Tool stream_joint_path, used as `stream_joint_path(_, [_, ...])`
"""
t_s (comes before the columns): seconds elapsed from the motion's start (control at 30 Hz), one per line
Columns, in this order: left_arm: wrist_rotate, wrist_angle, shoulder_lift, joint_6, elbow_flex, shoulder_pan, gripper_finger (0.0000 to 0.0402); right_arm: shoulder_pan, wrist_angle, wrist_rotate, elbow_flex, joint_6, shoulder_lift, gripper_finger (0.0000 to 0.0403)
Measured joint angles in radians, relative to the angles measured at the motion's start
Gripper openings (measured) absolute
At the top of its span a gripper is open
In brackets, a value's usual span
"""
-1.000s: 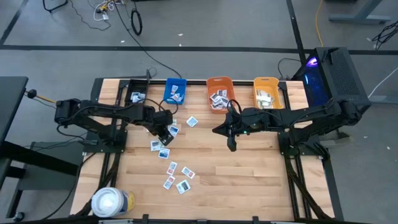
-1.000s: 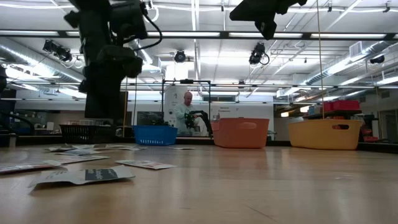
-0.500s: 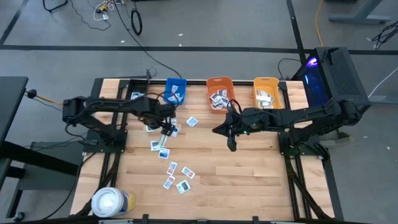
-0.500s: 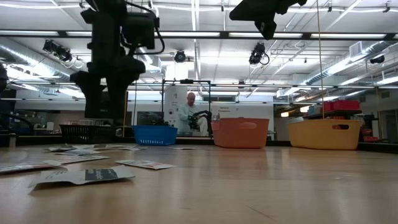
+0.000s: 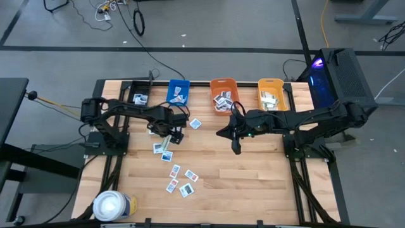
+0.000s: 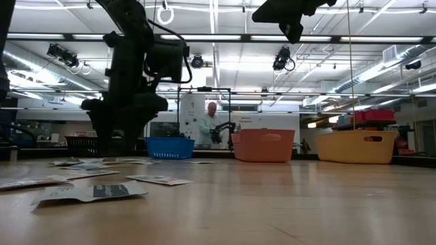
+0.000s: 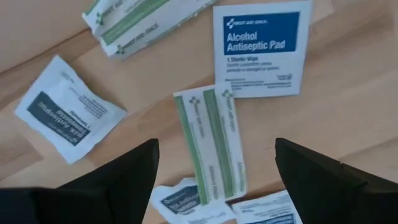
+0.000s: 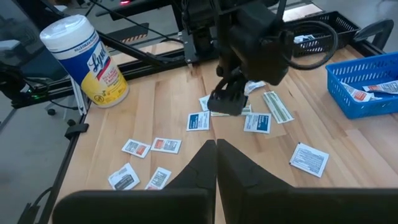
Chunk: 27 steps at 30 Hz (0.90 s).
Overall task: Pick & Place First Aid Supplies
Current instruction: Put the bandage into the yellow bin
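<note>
Wooden surface (image 5: pixel 253 183): bins (image 5: pixel 223 95) partly filled, many packets (image 5: pixel 179 180) still loose; left end effector (image 7: pixel 214 162) wide open, empty, over a greenish strip (image 7: pixel 210 142); right end effector (image 8: pixel 216 149) closed, empty.

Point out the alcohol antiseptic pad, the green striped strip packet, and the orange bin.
alcohol antiseptic pad (image 7: pixel 261 48), left wrist view, on its blue label.
green striped strip packet (image 7: pixel 210 142), left wrist view, on its middle.
orange bin (image 6: pixel 263 145), low view, on its front wall.
</note>
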Motion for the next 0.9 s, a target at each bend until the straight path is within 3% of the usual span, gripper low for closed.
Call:
stream_joint_path(0.47, [0.046,0.041,0.102,0.019,0.0,0.003,0.0323,0.0,-0.004,0.0,0.0,0.0,0.0,0.0013])
stream_joint_path(0.9, [0.065,0.046,0.105,0.036,0.001,0.009,0.0279,0.0,-0.004,0.0,0.0,0.0,0.0,0.0013])
